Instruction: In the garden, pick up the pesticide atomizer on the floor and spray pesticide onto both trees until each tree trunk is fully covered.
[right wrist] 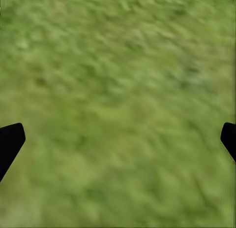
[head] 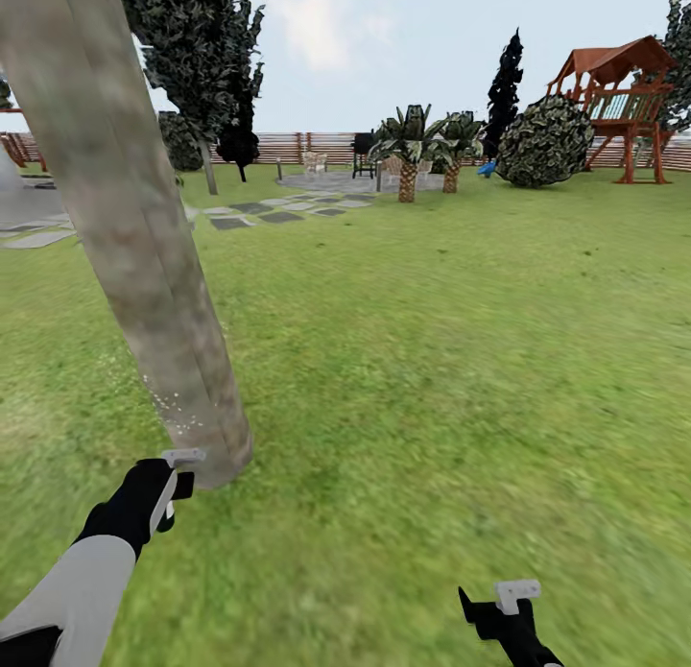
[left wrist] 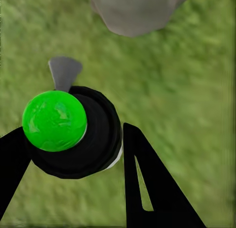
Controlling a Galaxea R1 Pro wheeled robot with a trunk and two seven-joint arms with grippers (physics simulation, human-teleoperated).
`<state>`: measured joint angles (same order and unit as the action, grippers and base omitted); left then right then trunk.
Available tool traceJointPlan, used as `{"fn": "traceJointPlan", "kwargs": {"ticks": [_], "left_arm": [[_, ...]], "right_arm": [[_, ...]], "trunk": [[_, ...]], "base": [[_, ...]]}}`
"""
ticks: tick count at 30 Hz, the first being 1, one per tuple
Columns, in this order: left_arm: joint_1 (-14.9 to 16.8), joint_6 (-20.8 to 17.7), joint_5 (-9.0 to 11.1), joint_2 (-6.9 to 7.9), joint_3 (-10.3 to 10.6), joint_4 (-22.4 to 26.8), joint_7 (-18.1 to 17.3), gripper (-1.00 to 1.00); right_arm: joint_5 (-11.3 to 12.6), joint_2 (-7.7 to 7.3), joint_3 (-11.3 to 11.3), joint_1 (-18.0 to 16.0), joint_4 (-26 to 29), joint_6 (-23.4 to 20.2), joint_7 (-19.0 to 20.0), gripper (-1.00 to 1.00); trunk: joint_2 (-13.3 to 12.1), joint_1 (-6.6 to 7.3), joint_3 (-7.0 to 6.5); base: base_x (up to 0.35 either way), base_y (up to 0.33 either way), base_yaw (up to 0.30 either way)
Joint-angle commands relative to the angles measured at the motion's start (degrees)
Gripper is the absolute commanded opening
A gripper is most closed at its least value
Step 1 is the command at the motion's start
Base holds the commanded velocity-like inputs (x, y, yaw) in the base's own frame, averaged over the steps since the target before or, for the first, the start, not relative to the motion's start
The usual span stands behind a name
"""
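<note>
Tree trunk [head: 144,254]: a thick, smooth cylinder of mottled grey-tan bark is seen leaning across the head view, with pale specks scattered low on its surface, just above its base on the lawn.
Left tool [left wrist: 73,154]: black fingers are clamped round the pesticide atomizer [left wrist: 73,132], a round black body with a glossy green ball-shaped cap and a flat grey trigger piece; in the head view the left tool [head: 178,470] is held just beside the foot of the trunk.
Right tool [right wrist: 118,134]: its two black fingertips are spread wide apart and released, with nothing between them but blurred grass; in the head view the right tool [head: 504,609] hangs low over the turf.
Lawn [head: 461,360]: a soft, patchy green grass is spread across the garden.
Backdrop: a brown slatted fence [head: 307,147], grey stepping stones [head: 278,211], two short scaly-trunked palms [head: 411,154] and a red-roofed wooden play tower [head: 619,101] are seen beyond.
</note>
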<state>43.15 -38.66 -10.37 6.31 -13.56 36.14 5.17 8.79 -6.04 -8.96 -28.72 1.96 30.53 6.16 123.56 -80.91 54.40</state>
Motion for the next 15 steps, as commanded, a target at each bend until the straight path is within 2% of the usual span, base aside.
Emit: {"fn": "traceJointPlan", "kwargs": {"ticks": [1, 6, 15], "left_arm": [[0.1, -0.3, -0.5, -0.06, -0.2, 0.1, -0.2, -1.0], [0.1, -0.3, -0.5, -0.07, -0.2, 0.1, -0.2, -1.0], [0.1, -0.3, -0.5, 0.0, -0.2, 0.1, -0.2, -1.0]], "right_arm": [[0.6, -0.02, -0.4, 0.0, 0.0, 0.1, 0.3, 1.0], [0.6, -0.02, -0.4, 0.0, 0.0, 0.1, 0.3, 1.0], [0.6, -0.02, -0.4, 0.0, 0.0, 0.1, 0.4, 1.0]], "trunk": [[0.0, 0.0, 0.05], [0.0, 0.0, 0.05], [0.0, 0.0, 0.05]], "base": [[0.082, -0.277, 0.256], [0.054, -0.277, 0.258], [0.006, -0.277, 0.023]]}}
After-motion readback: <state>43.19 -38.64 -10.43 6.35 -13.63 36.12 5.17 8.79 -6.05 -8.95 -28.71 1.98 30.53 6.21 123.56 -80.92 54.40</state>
